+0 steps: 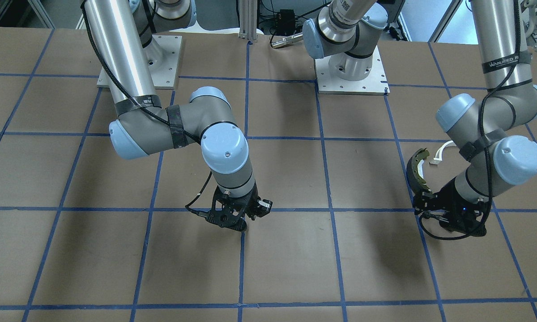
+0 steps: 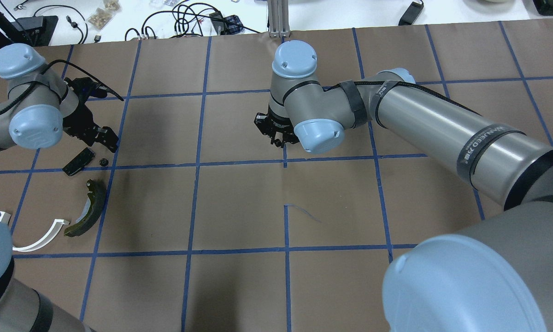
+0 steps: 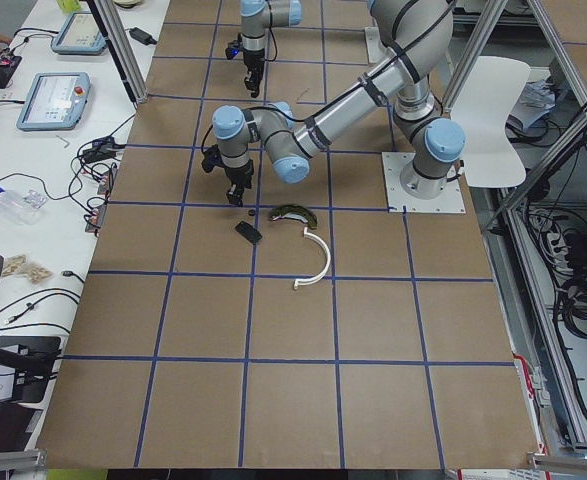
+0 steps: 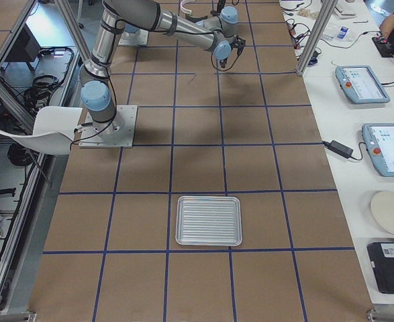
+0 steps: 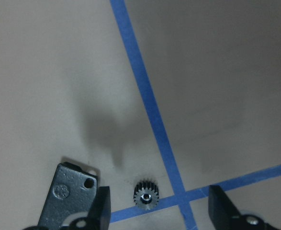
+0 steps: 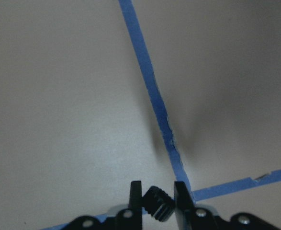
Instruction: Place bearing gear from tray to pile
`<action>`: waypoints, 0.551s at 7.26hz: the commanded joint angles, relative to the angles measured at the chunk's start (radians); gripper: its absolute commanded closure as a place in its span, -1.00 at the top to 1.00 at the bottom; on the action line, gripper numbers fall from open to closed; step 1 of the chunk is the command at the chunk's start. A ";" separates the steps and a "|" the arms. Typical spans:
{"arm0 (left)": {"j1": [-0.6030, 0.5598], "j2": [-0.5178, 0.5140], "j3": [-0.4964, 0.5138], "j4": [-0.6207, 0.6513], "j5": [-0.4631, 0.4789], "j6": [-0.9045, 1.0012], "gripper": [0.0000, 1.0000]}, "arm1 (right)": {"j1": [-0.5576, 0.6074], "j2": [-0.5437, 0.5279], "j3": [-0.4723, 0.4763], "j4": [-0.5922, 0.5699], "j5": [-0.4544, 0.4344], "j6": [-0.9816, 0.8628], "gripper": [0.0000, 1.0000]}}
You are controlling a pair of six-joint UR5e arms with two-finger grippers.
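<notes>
My right gripper [image 6: 158, 192] is shut on a small dark bearing gear [image 6: 158, 205] and holds it over a blue tape crossing at mid-table [image 2: 279, 140]. The pile lies at the table's left end: an olive curved brake shoe [image 2: 85, 210], a white plastic arc [image 2: 44, 237] and a dark flat pad plate [image 2: 78, 161]. A second small toothed gear [image 5: 145, 195] lies on the table beside the pad plate [image 5: 68, 194]. My left gripper [image 5: 162, 208] is open and empty just above that gear [image 2: 103, 162].
A ribbed metal tray [image 4: 208, 220] lies at the table's right end, with nothing showing in it. Blue tape lines grid the brown table. Cables and tablets sit on the white bench beyond the far edge [image 2: 189, 18].
</notes>
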 commanded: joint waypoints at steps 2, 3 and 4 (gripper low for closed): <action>-0.094 0.036 0.002 -0.035 -0.010 -0.177 0.61 | 0.012 -0.010 0.002 0.101 -0.037 -0.056 1.00; -0.143 0.045 0.001 -0.037 -0.010 -0.240 0.63 | 0.009 -0.030 -0.017 0.134 -0.115 -0.122 1.00; -0.209 0.049 0.007 -0.035 -0.010 -0.344 0.70 | -0.018 -0.077 -0.041 0.158 -0.111 -0.196 1.00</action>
